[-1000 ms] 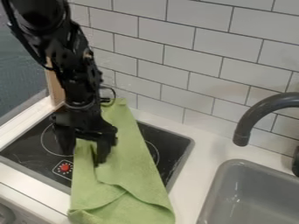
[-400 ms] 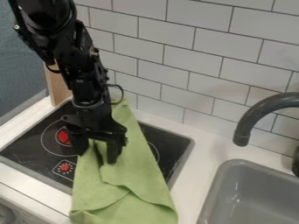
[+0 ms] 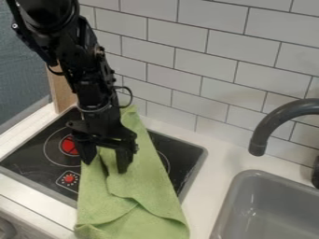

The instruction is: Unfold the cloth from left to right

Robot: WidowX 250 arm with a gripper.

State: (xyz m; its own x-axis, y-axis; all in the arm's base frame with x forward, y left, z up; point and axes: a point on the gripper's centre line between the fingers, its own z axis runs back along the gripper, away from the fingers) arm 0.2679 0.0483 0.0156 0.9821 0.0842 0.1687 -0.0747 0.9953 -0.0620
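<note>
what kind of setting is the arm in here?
Looks like a toy or mock kitchen corner: a black stovetop with ring markings under the green cloth, a gray sink with a curved dark faucet, and white tile on the wall behind.

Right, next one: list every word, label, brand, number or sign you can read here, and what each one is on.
No text can be read.
Stovetop: no words or numbers legible, only graphics: a red spoked symbol in a pale outlined box, and a red round mark inside a pale ring.
Green cloth, faucet, sink: no lettering seen.
</note>
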